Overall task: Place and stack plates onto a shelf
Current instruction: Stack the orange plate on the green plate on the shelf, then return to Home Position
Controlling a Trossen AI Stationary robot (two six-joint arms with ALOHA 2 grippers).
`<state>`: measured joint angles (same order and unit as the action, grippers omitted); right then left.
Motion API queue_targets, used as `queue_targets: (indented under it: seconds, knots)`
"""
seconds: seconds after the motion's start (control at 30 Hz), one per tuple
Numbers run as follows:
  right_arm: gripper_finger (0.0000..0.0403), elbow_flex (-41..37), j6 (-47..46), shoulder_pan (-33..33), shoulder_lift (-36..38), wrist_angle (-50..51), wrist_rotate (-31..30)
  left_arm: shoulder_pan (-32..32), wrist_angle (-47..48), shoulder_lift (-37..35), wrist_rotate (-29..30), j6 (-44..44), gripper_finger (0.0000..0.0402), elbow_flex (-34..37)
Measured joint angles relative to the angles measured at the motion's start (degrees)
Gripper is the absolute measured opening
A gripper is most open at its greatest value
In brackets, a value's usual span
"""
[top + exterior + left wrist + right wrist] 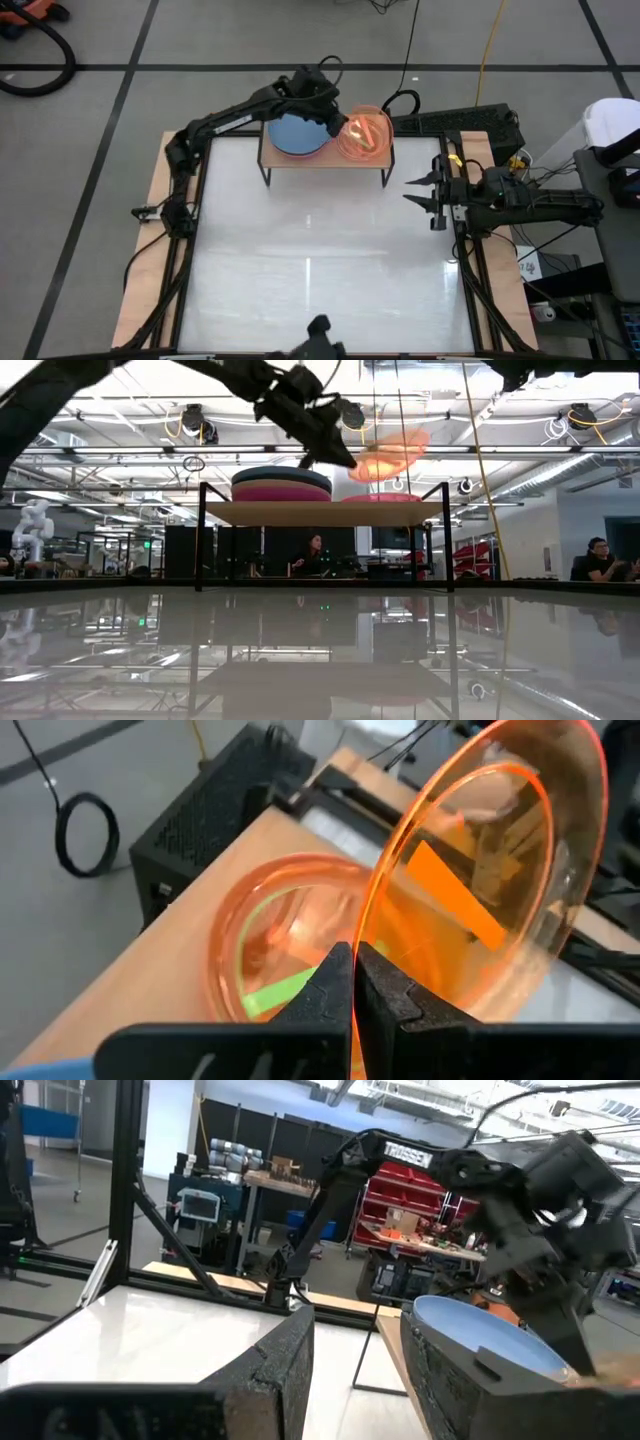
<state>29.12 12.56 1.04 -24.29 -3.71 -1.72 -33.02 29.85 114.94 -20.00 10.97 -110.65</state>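
The left gripper's (356, 1005) two dark fingers (325, 995) fill the near part of the left wrist view, pressed together on the rim of a translucent orange plate (490, 880), which they hold tilted up on edge. Under it lies a pale pink plate (250, 935) with something green showing through it, resting on the light wooden top of the shelf (150, 985).

From above, the shelf (270, 157) stands at the far edge of the white table (320, 260), its thin black legs just inside the table's far border. On its left half sits a stack of large plates with a blue plate (292, 135) on top; level with the table, that stack shows a dark grey layer over a magenta plate (282, 492). On the right half lies the pink plate (362, 148), its rim reaching the shelf's right and far edges. The left gripper (340, 128) reaches in from the far left, over the gap between the two stacks, and holds the orange plate (390, 463) clear above the pink one.

The right gripper (428, 190) waits at the table's right edge, near the shelf's right end, fingers (285, 1370) spread apart and holding nothing. The whole near stretch of the table is bare white surface. People (314, 552) sit in the room beyond.
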Motion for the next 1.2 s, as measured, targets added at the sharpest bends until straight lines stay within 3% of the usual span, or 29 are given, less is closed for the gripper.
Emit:
queue_targets:
  seconds: [0.43, 0.9, 1.03, 1.2]
  knots:
    - [0.0132, 0.0, 0.0, 0.0, 0.0, 0.96, 0.02, -0.79, 3.47, 5.26, 2.12, -0.99, 0.0004, -1.97]
    - [0.0132, 0.02, 0.11, -0.01, 0.0, 0.96, -0.03, -0.95, 3.56, 5.35, 5.08, -4.45, 0.0106, -2.58]
    - [0.0132, 0.02, 0.15, -0.02, 0.02, 0.95, -0.04, -0.34, 3.58, 5.11, 5.08, -4.88, 0.011, -6.4]
    - [0.0132, 0.07, 0.39, -0.01, 0.02, 1.13, -0.05, 2.13, 4.26, 5.02, 3.08, -5.47, 0.011, -17.51]
